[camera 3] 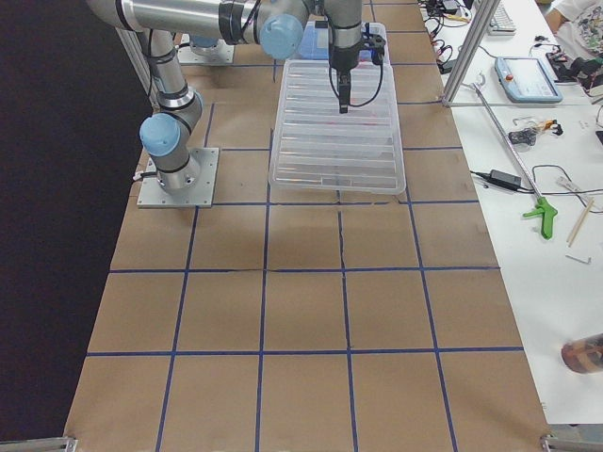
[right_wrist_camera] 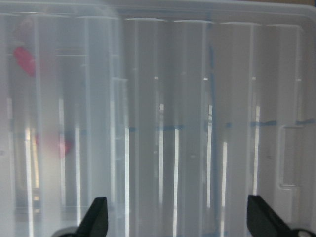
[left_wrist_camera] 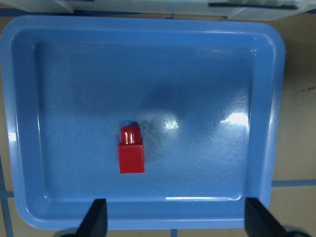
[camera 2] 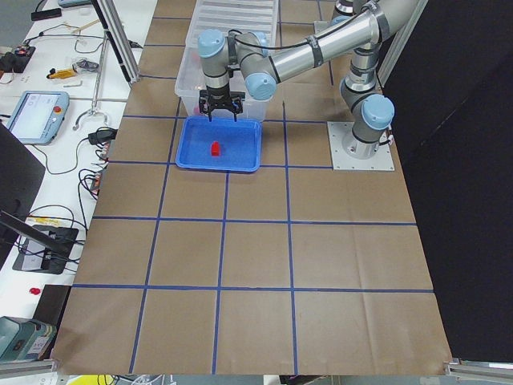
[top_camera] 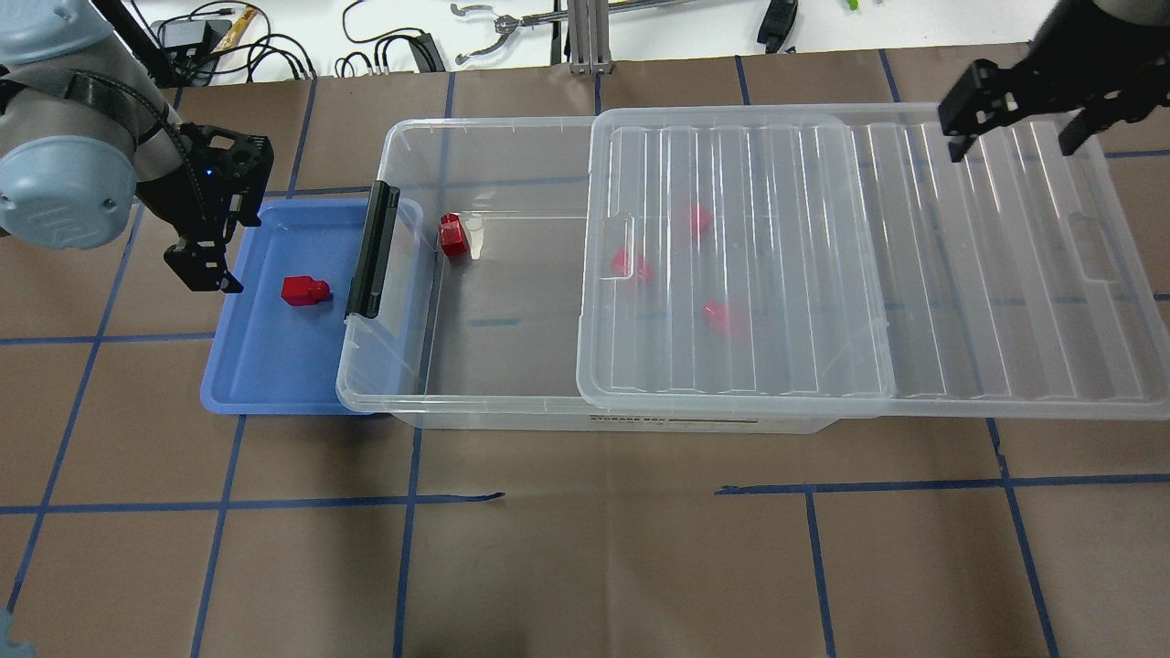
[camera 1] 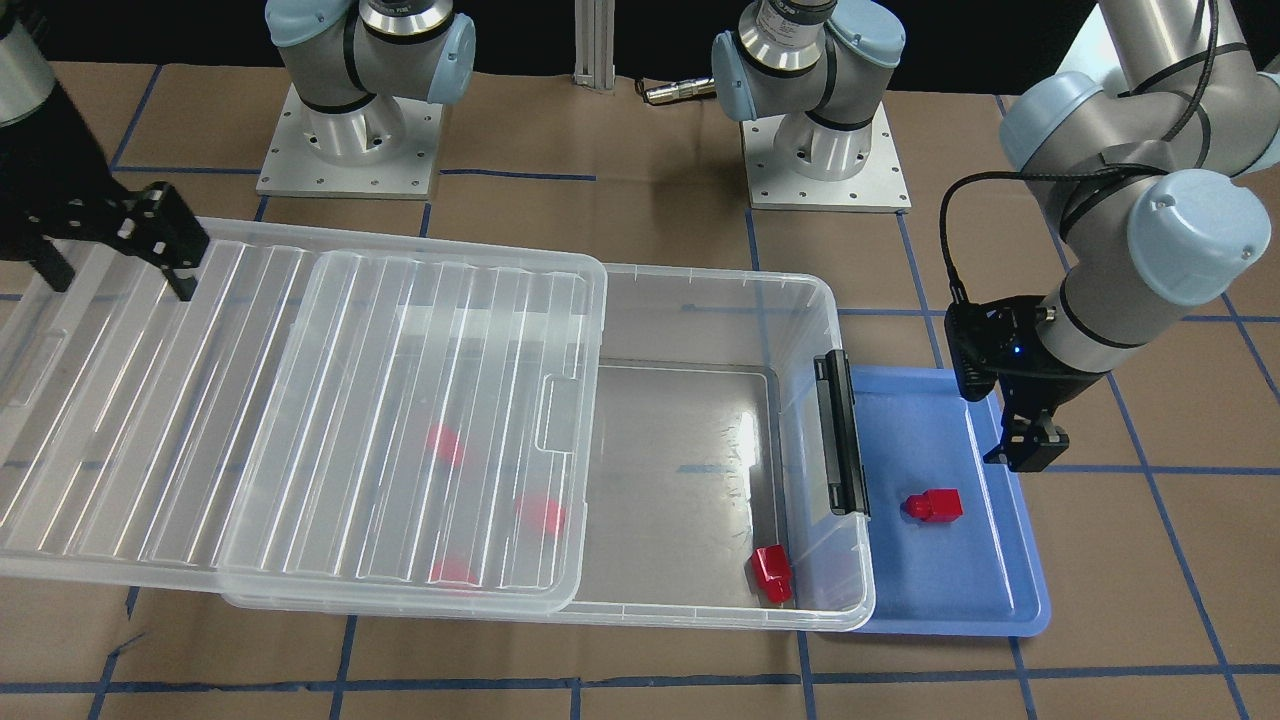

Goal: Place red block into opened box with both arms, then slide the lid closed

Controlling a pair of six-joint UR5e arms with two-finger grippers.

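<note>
One red block (camera 1: 935, 505) (top_camera: 304, 291) (left_wrist_camera: 131, 150) lies on the blue tray (camera 1: 1010, 600) (left_wrist_camera: 256, 98). My left gripper (camera 1: 1030, 455) (top_camera: 206, 274) (left_wrist_camera: 175, 222) hangs open above the tray's outer side, holding nothing. Another red block (camera 1: 772, 573) (top_camera: 452, 235) sits in the uncovered end of the clear box (camera 1: 800, 290) (top_camera: 402, 137), near its black latch bar (camera 1: 840, 435). The ribbed lid (camera 1: 300, 400) (top_camera: 914, 274) (right_wrist_camera: 197, 123) is slid partway off; three more red blocks show blurred under it. My right gripper (camera 1: 122, 280) (top_camera: 1012, 146) (right_wrist_camera: 177, 222) is open over the lid's far end.
The blue tray butts against the box's latch end. Both arm bases (camera 1: 350, 130) stand behind the box. Brown paper with blue tape lines covers the table. Cables and tools (top_camera: 274, 46) lie beyond the front edge.
</note>
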